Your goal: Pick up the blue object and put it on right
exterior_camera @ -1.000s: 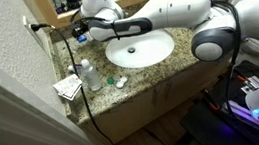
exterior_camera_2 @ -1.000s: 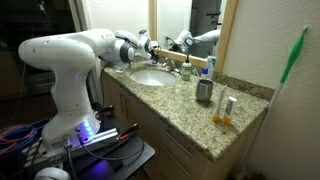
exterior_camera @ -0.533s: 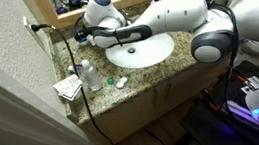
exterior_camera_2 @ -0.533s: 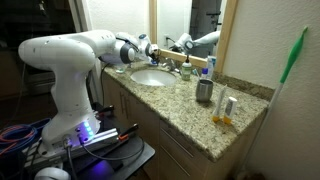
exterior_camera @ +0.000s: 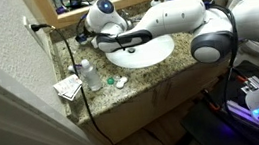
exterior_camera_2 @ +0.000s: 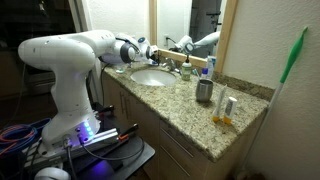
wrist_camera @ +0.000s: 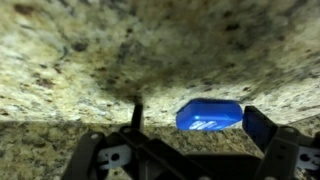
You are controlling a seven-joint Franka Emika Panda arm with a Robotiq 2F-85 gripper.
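Blue object: small, low, faceted solid lying flat on the speckled granite tabletop, between the parted jaws of the empty tool, nearer one jaw; judged light, rigid, possibly slick, best pinched low across its narrow sides.

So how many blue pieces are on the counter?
1. The blue object lies on the granite counter, inside the open tool, in the wrist view; more may be hidden.
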